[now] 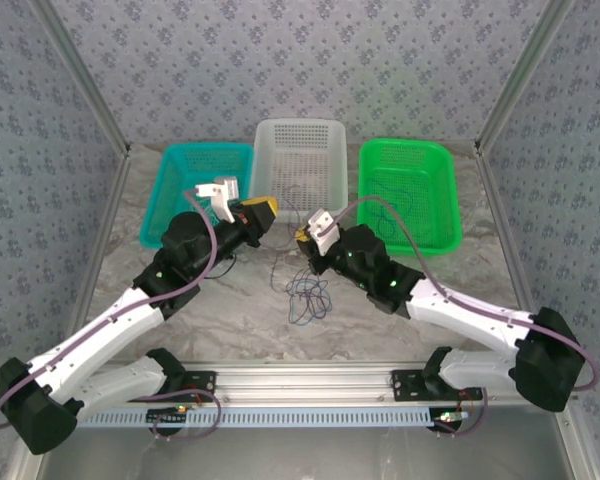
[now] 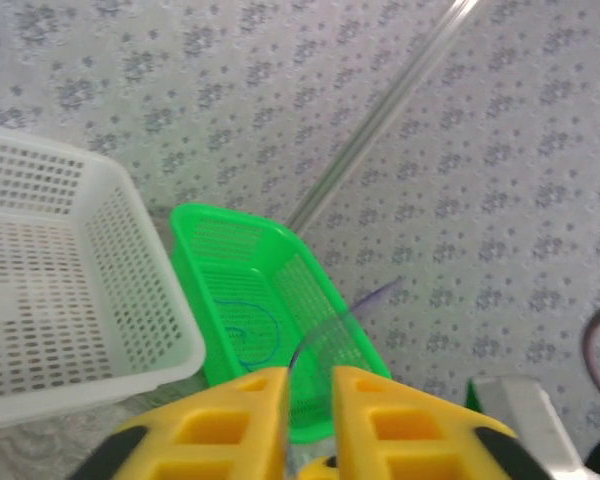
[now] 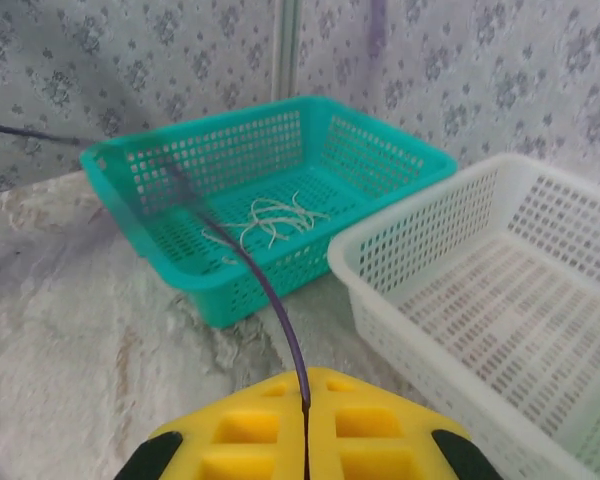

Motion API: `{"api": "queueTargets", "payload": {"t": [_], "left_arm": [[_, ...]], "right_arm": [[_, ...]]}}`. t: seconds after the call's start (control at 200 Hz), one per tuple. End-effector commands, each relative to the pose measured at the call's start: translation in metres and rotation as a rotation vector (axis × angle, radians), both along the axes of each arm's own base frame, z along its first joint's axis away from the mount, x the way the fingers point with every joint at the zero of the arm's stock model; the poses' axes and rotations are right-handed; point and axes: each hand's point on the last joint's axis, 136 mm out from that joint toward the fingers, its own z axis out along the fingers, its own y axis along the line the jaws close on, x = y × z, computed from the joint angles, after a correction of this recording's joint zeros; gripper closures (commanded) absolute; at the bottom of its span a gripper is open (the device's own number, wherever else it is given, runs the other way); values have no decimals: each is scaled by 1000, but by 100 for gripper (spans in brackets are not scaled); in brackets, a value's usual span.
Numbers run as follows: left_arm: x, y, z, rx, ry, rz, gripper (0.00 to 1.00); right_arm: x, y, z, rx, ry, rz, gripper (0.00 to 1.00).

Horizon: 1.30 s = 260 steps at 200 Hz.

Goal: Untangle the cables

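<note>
Right gripper [image 3: 306, 392] has its yellow fingers pressed together on a dark purple cable [image 3: 261, 283], which arcs from the seam toward the upper left of the wrist frame. Left gripper [image 2: 309, 390] shows a narrow gap between its fingers (a faint strand curves up from there; grip unclear). Looped cables [image 1: 306, 296] lie on the table [image 1: 240, 320] at the centre of the overhead frame, below the white basket [image 1: 300, 150]. Whitish cables [image 3: 270, 215] rest inside the teal basket [image 3: 250, 150].

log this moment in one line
right gripper: shut on purple cable | left gripper: slightly open, thin cable at fingers | tangle: on table
</note>
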Motion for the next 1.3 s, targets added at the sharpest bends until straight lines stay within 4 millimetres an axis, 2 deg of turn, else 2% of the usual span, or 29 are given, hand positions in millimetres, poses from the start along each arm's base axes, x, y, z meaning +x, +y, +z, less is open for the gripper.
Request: {"api": "queueTargets", "payload": {"t": [0.0, 0.07, 0.13, 0.185, 0.34, 0.495, 0.63, 0.805, 0.934, 1.294], "left_arm": [[6, 11, 0, 1, 0, 61, 76], [7, 11, -4, 14, 12, 64, 74], [8, 11, -9, 29, 25, 65, 62], [7, 9, -13, 55, 27, 55, 56], [-11, -10, -26, 173, -11, -106, 45], [-33, -34, -57, 325, -54, -306, 43], [-43, -45, -86, 422, -82, -401, 43], [-55, -63, -105, 503, -148, -509, 37], [-53, -72, -111, 552, -167, -527, 36], [-48, -85, -103, 538, -237, -511, 39]], "right_arm": [[-17, -14, -14, 0, 219, 60, 100], [-18, -23, -17, 19, 289, 65, 100], [-19, -29, -17, 26, 317, 68, 100], [-22, -33, -16, 24, 319, 75, 100], [-24, -42, -12, 46, 344, 94, 100], [-31, -46, -11, 70, 383, 133, 100], [-32, -52, -10, 102, 412, 134, 100], [-35, -53, -6, 135, 431, 154, 100], [-38, -52, -3, 149, 440, 175, 100], [-47, -49, -3, 169, 467, 222, 100]]}}
